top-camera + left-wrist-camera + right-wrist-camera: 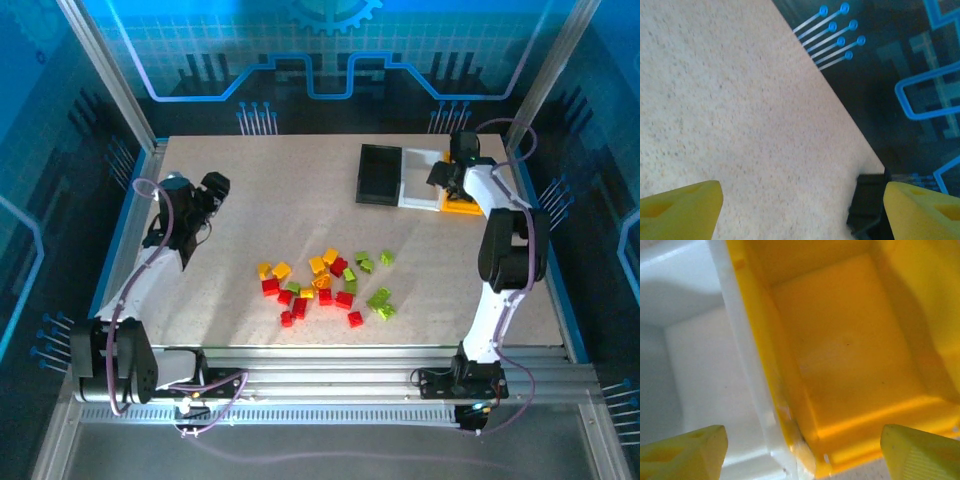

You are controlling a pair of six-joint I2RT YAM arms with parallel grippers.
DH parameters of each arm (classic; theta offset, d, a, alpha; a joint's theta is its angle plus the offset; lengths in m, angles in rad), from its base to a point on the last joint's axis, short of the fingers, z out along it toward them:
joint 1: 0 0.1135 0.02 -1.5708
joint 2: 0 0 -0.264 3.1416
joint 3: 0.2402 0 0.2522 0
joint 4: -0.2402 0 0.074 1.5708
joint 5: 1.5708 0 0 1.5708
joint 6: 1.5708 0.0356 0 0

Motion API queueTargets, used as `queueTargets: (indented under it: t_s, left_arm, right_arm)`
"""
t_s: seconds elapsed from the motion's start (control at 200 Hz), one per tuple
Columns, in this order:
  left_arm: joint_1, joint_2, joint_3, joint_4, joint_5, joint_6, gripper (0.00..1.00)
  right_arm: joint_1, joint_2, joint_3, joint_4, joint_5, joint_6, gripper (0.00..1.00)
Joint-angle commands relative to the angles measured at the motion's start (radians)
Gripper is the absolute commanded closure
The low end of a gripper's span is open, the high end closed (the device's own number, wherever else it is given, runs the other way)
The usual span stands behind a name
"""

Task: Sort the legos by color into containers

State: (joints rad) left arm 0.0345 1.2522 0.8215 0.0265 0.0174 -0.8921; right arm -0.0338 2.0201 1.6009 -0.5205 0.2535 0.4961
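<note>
Above yellow bin (850, 355), right end effector (802, 452) spread

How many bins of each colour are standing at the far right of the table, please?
black bin: 1
white bin: 1
yellow bin: 1
Total: 3

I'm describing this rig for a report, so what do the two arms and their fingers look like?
Both the left arm and right arm are slim white links joined by bulky black joint housings, each with a lilac cable looping alongside. The left fingers and right fingers are blunt yellow wedges.
</note>
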Motion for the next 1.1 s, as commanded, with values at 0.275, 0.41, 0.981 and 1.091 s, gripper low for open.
queueTargets:
  t_s: [0.275, 0.41, 0.981, 1.091]
  left_arm:
    - [-0.069, -0.030, -0.034, -0.086, 0.070, 0.012, 0.14]
    - [-0.081, -0.033, -0.034, -0.100, 0.075, 0.007, 0.14]
    - [-0.139, -0.119, -0.084, -0.139, 0.068, 0.010, 0.01]
    - [-0.140, -0.125, -0.084, -0.156, 0.071, 0.015, 0.01]
  right_arm:
    - [0.025, 0.195, 0.226, -0.181, -0.018, -0.024, 0.54]
    - [0.054, 0.193, 0.221, -0.174, -0.027, -0.057, 0.69]
    - [0.412, 0.139, 0.227, -0.158, 0.044, -0.018, 1.00]
    - [0.463, 0.162, 0.262, -0.206, 0.067, 0.009, 1.00]
